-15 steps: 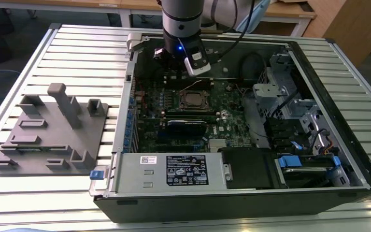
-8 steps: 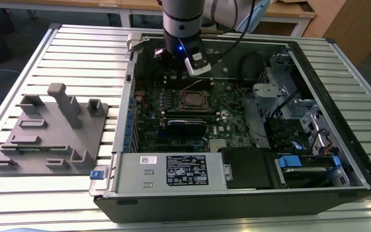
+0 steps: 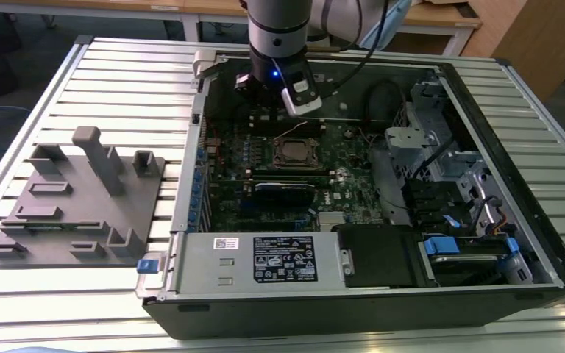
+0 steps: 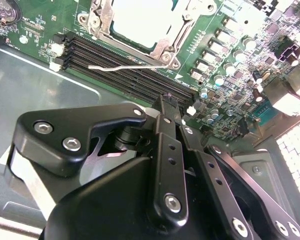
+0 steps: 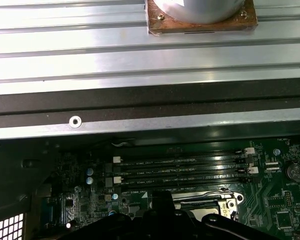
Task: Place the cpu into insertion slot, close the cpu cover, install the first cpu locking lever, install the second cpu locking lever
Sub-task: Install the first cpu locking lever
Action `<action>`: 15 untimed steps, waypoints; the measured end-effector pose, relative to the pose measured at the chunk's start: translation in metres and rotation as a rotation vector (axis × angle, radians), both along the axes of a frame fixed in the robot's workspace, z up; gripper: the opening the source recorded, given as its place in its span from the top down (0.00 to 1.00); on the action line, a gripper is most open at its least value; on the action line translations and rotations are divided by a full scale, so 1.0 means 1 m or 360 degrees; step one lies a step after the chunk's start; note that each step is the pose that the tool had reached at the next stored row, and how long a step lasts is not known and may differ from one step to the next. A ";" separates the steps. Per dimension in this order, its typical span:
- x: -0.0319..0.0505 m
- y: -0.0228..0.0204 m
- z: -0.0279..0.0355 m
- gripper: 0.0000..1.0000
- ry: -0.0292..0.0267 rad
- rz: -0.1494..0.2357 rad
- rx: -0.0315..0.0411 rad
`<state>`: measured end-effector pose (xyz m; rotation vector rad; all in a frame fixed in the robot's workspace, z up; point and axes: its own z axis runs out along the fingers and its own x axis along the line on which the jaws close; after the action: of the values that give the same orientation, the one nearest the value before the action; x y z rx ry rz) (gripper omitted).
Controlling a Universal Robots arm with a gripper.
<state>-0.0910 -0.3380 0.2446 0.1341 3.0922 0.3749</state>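
Aluminium slat table (image 3: 115, 73), ribbed and shiny, with wood desks (image 3: 440, 22) behind it. A grey moulded plastic fixture (image 3: 76, 206) with pegs and pockets sits at the exterior view's left. The black steel PC case (image 3: 361, 320) lies open beside it, green board inside. The cpu (image 4: 140, 15), flat bright silver, is seated in the insertion slot (image 3: 296, 152). The cpu cover (image 4: 102, 25), a thin stamped metal frame, looks to be down around the chip. One thin wire locking lever (image 4: 125, 66) sticks out loose over the long black memory slots (image 4: 125, 80). The gripper (image 4: 165, 102) has black anodised links and bolt heads. Its fingers are drawn together with nothing between them, tips over the slots' edge, apart from the socket.
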 end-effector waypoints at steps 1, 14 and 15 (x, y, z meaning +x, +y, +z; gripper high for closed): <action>0.0000 0.0000 -0.0003 0.90 -0.00002 0.0000 0.0000; 0.0009 0.0000 -0.0060 0.90 -0.00001 -0.0176 -0.0008; 0.0009 0.0000 -0.0063 0.90 -0.00001 -0.0188 -0.0009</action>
<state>-0.0901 -0.3380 0.2383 0.3149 3.0659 0.3618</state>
